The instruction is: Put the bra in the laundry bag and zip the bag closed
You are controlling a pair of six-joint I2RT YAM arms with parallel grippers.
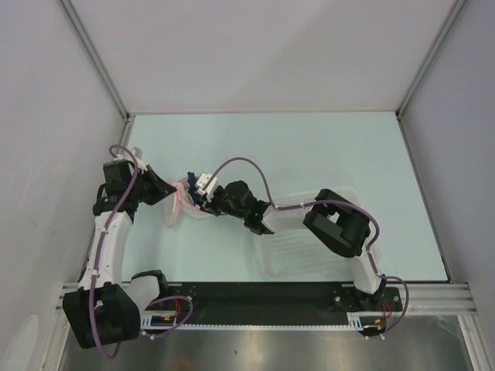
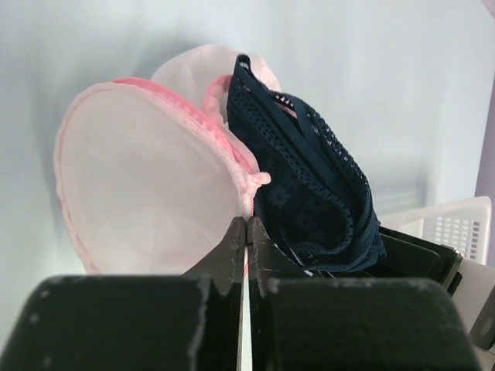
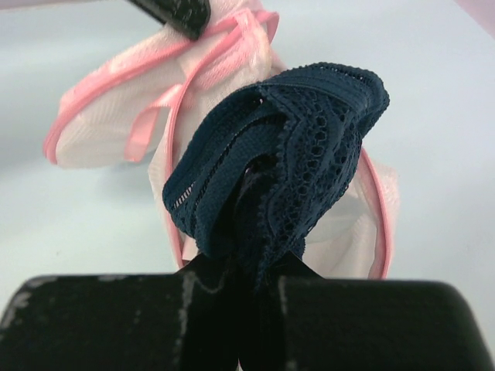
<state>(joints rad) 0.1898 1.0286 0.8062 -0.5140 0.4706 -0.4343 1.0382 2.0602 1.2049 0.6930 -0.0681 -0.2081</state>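
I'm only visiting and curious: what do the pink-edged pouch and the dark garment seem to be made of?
Laundry bag: thin, matte white mesh cloth, since light shows through it; pink woven-looking tape edges its rim. Bra: soft navy lace, likely synthetic, with rows of small holes and a scalloped border.

The laundry bag point(image 2: 147, 178) is held up left of centre between the left tool point(image 2: 247, 226) and the right tool point(image 3: 249, 267), with the bra point(image 3: 294, 154) against its right side and a basket point(image 1: 302, 251) farther right.
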